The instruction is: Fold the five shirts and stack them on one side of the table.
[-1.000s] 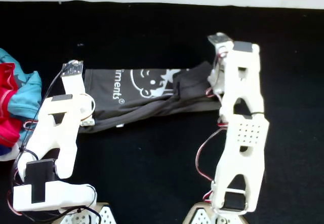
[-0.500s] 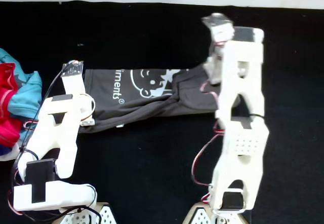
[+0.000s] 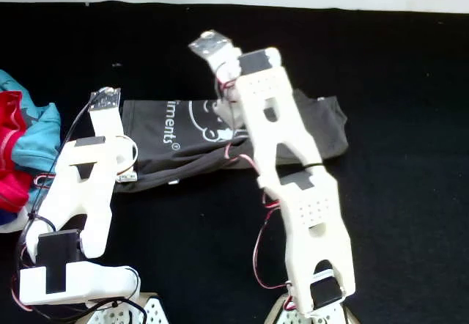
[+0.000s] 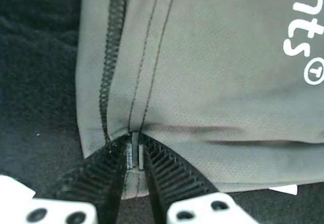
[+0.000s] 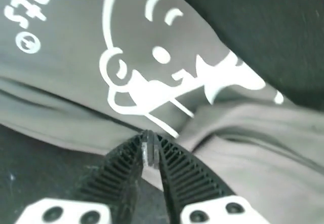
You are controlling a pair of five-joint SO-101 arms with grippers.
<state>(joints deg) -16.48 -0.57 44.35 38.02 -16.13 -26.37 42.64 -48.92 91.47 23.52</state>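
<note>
The dark grey shirt (image 3: 165, 137) lies flat on the black tabletop (image 3: 410, 82) with its long axis running side to side across the middle. Its hemmed end points toward the left arm's side and its rumpled end toward the right. A white print (a cartoon face beside some lettering) faces up on its far half.

The left hand (image 4: 135, 155) is closed tight on the hem (image 4: 147, 57) at the shirt's left end, the double-stitched edge pinched between its toothed tips. The right hand (image 5: 149, 150) is also closed, tips together above the cloth just below the printed face (image 5: 152, 77), near the middle of the shirt's length.

At the tabletop's left edge sits a heap of teal, red and blue shirts (image 3: 22, 141), just apart from the grey one.
</note>
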